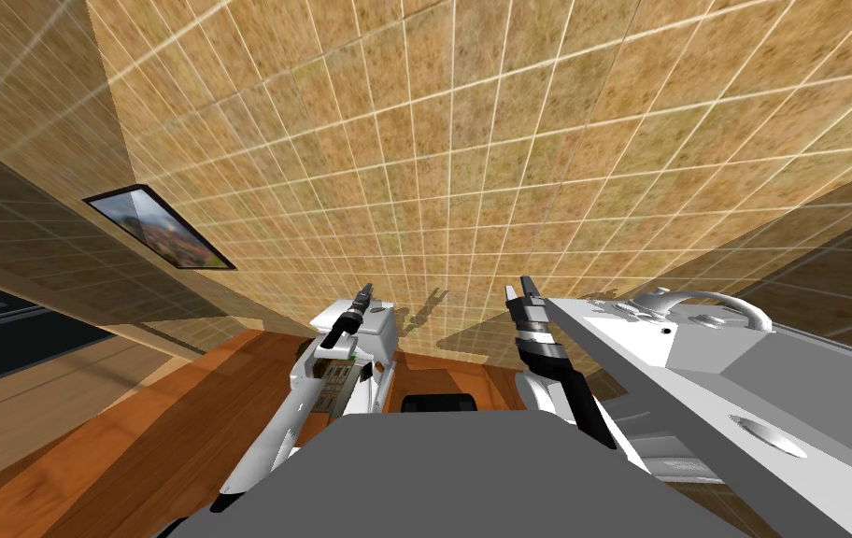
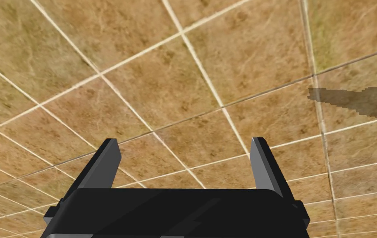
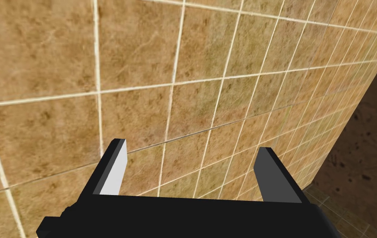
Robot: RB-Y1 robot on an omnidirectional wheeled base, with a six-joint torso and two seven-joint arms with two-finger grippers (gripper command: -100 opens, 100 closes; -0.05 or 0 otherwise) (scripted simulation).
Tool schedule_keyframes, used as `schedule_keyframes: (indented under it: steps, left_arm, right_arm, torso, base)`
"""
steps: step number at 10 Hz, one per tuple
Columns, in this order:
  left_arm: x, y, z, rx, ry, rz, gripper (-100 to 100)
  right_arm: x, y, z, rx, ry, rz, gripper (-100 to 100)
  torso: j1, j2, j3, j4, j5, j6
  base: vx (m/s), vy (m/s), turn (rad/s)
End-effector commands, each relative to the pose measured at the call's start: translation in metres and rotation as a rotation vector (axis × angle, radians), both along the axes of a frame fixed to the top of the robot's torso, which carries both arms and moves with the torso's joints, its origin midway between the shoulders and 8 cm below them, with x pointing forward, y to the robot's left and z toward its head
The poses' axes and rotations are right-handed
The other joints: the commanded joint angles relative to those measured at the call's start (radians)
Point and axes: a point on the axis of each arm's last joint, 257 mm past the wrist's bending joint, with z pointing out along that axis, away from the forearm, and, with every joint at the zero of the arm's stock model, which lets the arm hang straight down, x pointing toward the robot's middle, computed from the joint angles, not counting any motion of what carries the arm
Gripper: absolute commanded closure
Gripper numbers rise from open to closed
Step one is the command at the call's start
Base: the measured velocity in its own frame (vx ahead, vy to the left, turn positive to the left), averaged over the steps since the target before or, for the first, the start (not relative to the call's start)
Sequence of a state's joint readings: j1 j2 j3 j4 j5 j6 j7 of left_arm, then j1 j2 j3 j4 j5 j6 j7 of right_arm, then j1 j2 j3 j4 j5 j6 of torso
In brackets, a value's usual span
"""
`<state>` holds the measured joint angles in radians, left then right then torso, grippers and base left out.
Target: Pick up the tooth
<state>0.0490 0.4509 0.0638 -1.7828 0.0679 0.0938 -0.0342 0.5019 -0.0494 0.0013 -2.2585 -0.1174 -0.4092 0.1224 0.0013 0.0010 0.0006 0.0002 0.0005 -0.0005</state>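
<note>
My head cam looks steeply down and forward, rolled a bit, with the tan tiled wall (image 1: 471, 140) across the upper frame and a white sink counter (image 1: 658, 346) at lower right. The left wrist cam looks along the left gripper (image 2: 185, 142) at that same wall, pretty close. The right wrist cam looks past the right gripper (image 3: 192, 144), also close to the wall, and catches a darker side wall (image 3: 369, 144).
</note>
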Motion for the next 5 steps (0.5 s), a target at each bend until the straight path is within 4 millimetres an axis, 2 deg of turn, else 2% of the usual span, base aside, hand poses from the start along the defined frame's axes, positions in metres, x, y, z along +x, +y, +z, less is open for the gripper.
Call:
schedule_keyframes:
  steps: [1, 2, 3, 4, 5]
  left_arm:
    - [0.003, 0.007, -0.014, 0.0, 0.033, 0.016, -100]
    - [0.014, 0.021, -0.02, 0.012, 0.072, 0.04, -100]
    - [0.014, 0.027, -0.031, 0.01, 0.104, 0.054, -100]
    - [0.023, 0.037, -0.027, 0.021, 0.12, 0.07, -100]
    - [0.023, 0.047, -0.046, 0.017, 0.169, 0.094, -100]
  right_arm:
    - [0.0, 0.0, 0.0, 0.0, 0.0, 0.0, 0]
    - [0.0, 0.0, 0.0, 0.0, 0.0, 0.0, 0]
    - [0.0, 0.0, 0.0, 0.0, 0.0, 0.0, 0]
    - [0.0, 0.0, 0.0, 0.0, 0.0, 0.0, 0]
    - [0.0, 0.0, 0.0, 0.0, 0.0, 0.0, 0]
  torso:
    - [0.0, 0.0, 0.0, 0.0, 0.0, 0.0]
    - [0.0, -0.001, 0.0, 0.0, 0.0, 0.0]
    - [-0.001, -0.001, 0.0, 0.0, 0.0, 0.0]
    - [-0.001, 0.0, 0.0, 0.0, 0.0, 0.0]
    - [-0.001, 0.0, 0.0, 0.0, 0.0, 0.0]
  base:
    - [-0.009, 0.009, 0.001]
    - [-0.014, 0.007, -0.034]
    - [-0.022, 0.008, -0.031]
    - [-0.02, 0.002, -0.05]
    - [-0.012, 0.002, -0.028]
